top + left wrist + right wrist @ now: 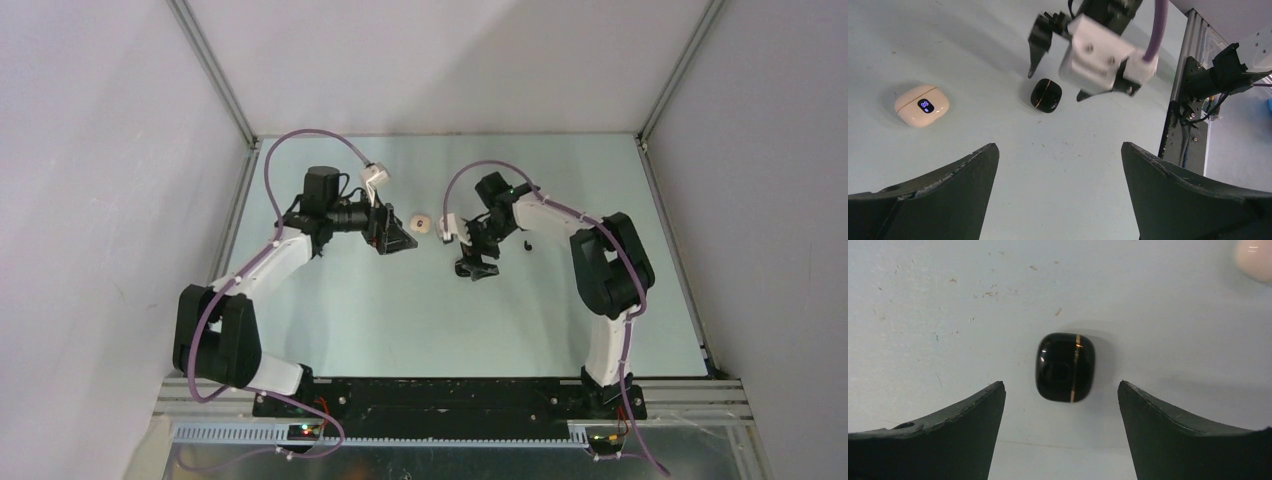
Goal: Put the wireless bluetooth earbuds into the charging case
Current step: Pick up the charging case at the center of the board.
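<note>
Black charging case (1065, 367) lies shut on the desk (923, 315) – light, rigid, glossy-slick; pinch its long sides. Right gripper (1060, 385) is spread over it, empty – left gripper (1059, 150) is wide, empty. Beige charging case (922, 105) is nearby; one black earbud in view.

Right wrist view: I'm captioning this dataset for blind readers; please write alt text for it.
A closed black case with a thin gold seam lies on the pale table, between the tips of the right gripper's open dark fingers, with a gap on each side. Part of a blurred beige case shows at the top right corner.
</note>
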`<state>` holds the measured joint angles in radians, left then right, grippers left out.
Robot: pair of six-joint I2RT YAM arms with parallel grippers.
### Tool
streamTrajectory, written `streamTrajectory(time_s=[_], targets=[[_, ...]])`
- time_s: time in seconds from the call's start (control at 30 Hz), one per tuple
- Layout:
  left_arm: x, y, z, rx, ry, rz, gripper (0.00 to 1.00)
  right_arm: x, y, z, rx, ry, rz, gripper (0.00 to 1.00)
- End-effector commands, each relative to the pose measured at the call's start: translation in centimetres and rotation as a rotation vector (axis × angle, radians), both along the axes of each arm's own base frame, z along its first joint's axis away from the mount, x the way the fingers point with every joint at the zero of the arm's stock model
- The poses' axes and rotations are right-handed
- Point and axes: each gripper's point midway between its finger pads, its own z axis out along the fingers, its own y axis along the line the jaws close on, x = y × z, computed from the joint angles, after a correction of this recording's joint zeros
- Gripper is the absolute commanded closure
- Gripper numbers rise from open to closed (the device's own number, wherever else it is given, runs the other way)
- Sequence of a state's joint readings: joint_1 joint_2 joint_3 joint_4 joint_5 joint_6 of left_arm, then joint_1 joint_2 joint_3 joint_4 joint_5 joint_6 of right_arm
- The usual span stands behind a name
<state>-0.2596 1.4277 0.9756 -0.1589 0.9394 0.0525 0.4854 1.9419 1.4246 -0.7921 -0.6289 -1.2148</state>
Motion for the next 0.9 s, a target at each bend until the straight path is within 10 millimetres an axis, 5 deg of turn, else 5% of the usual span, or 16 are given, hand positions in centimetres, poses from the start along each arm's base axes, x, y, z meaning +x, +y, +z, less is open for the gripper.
streamTrajectory(time_s=[0.0, 0.2, 0.33, 0.47, 0.6, 0.87], targets=[[0.2, -0.1, 0.1, -0.017, -0.018, 0.009, 0.01, 0.6, 0.8, -1.6, -0.036, -0.111, 0.042, 0.14], [1.4, 0.2, -0.9, -0.004, 0.007, 0.080, 0.01, 0.3, 1.2, -2.8, -0.099, -0.122, 0.039, 0.23], [2.0, 0.4, -1.1, -0.006, -0.002, 0.125, 0.01, 0.4, 1.2, -3.1, -0.123, -0.120, 0.006, 0.54], [2.8, 0.6, -0.5, -0.037, -0.035, 0.179, 0.01, 1.4, 0.9, -1.7, -0.105, -0.128, -0.095, 0.65], [3.4, 0.5, 1.5, -0.070, -0.039, 0.194, 0.01, 2.1, 0.6, 2.6, -0.015, -0.137, -0.206, 0.70], [5.6, -1.3, 7.8, -0.240, 0.011, 0.226, 0.01, 2.4, 0.4, 15.9, 0.272, -0.355, -0.417, 0.71]])
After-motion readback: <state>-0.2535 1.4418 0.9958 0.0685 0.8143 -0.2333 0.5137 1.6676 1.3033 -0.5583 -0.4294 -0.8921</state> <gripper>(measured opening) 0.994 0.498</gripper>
